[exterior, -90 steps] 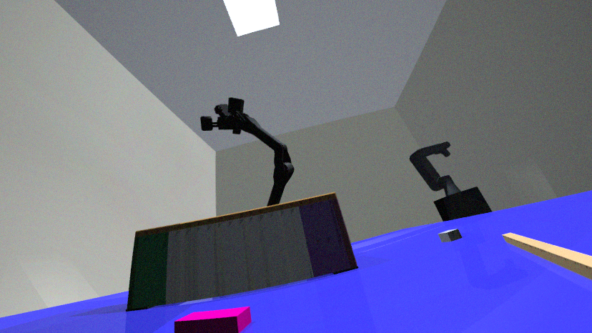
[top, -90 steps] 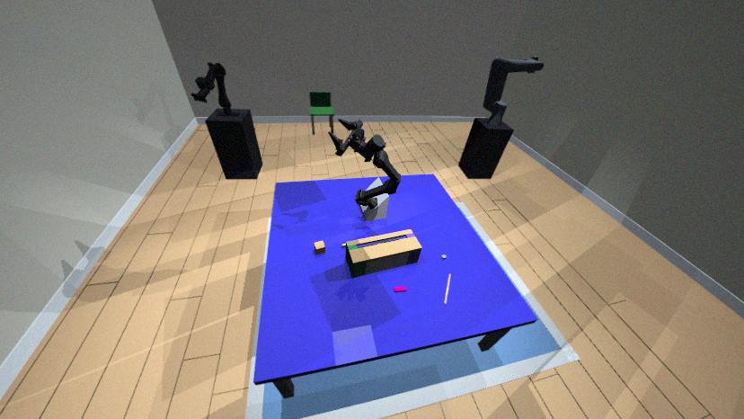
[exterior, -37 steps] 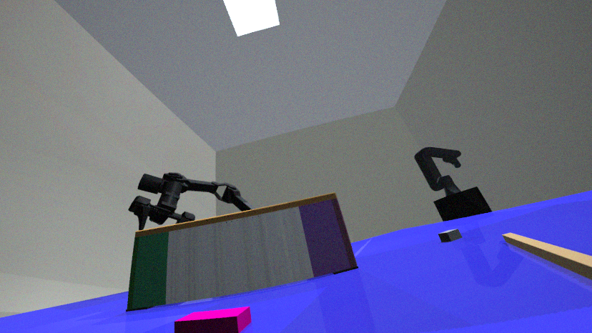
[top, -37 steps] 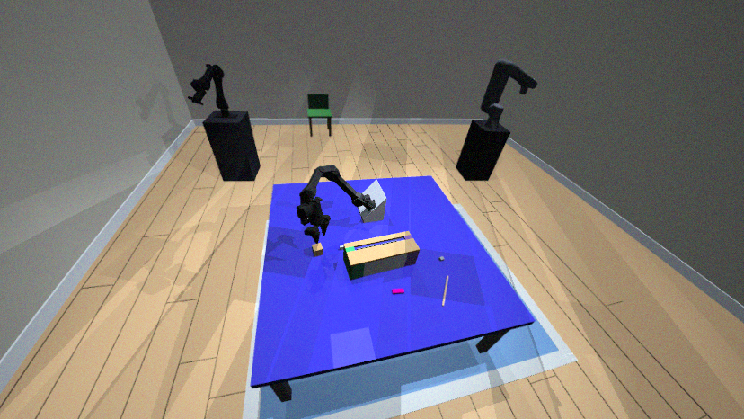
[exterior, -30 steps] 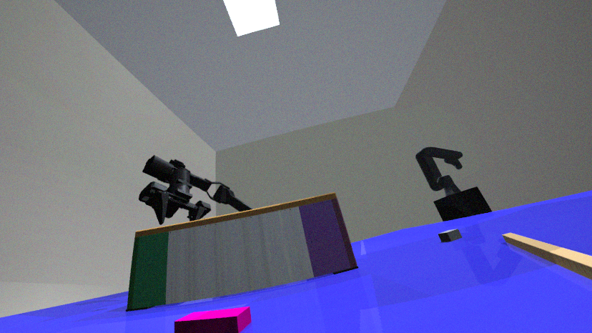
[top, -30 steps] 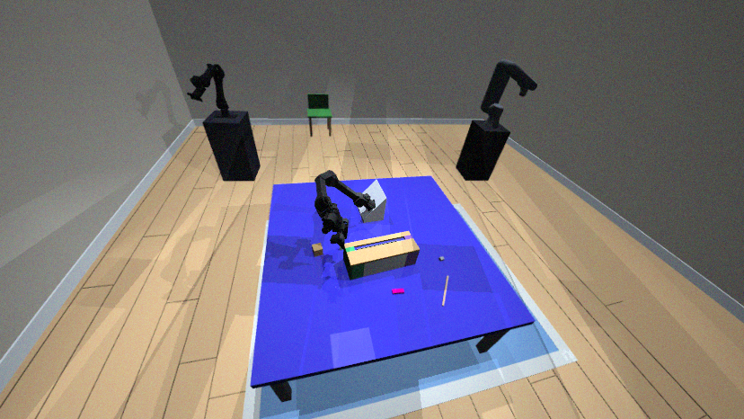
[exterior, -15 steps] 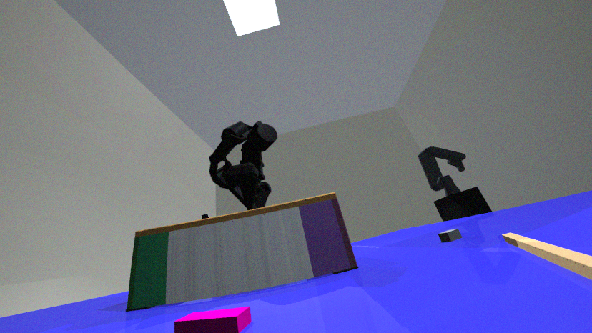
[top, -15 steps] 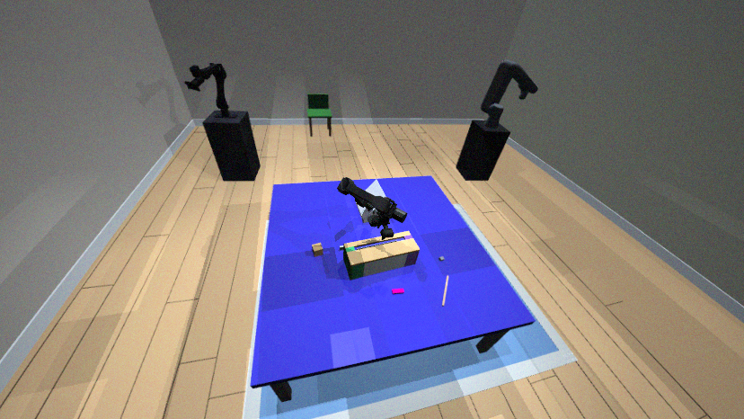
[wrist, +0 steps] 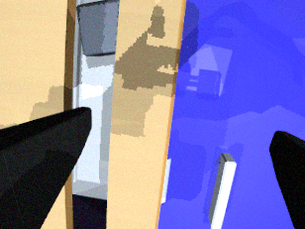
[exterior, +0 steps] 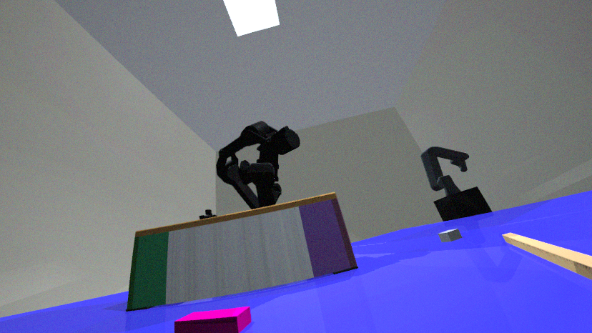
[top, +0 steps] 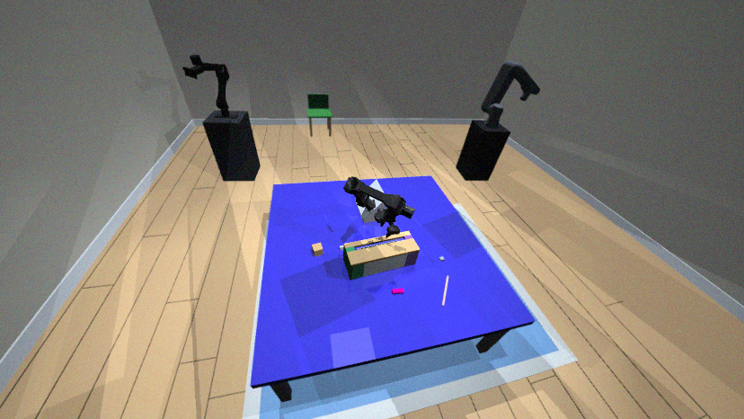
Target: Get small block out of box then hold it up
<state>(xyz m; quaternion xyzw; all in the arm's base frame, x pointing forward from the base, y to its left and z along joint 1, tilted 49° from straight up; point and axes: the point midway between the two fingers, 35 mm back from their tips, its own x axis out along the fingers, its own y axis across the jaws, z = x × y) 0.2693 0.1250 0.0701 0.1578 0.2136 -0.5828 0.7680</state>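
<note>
The box (top: 382,253) (exterior: 232,256) (wrist: 144,115) stands upright, with a green end, a purple end, a grey front and a long slot in its wooden top. In the wrist view, a grey block-like shape (wrist: 98,29) shows inside the slot near the top of the frame, above a pale shelf surface (wrist: 90,123); it looks like the small block, but I cannot be certain. A dark gap lies past the shelf's lower end. My gripper (top: 392,234) (wrist: 181,128) is open and empty, above the box's back edge toward the purple end. In the exterior view the fingertips are hidden behind the box.
A wooden cube (top: 317,249) lies beyond the green end. A small grey cube (top: 441,258) (exterior: 450,235) lies beyond the purple end. A pink block (top: 397,291) (exterior: 206,321) and a wooden stick (top: 445,291) (exterior: 546,253) lie in front. A white bar (wrist: 224,192) lies behind the box.
</note>
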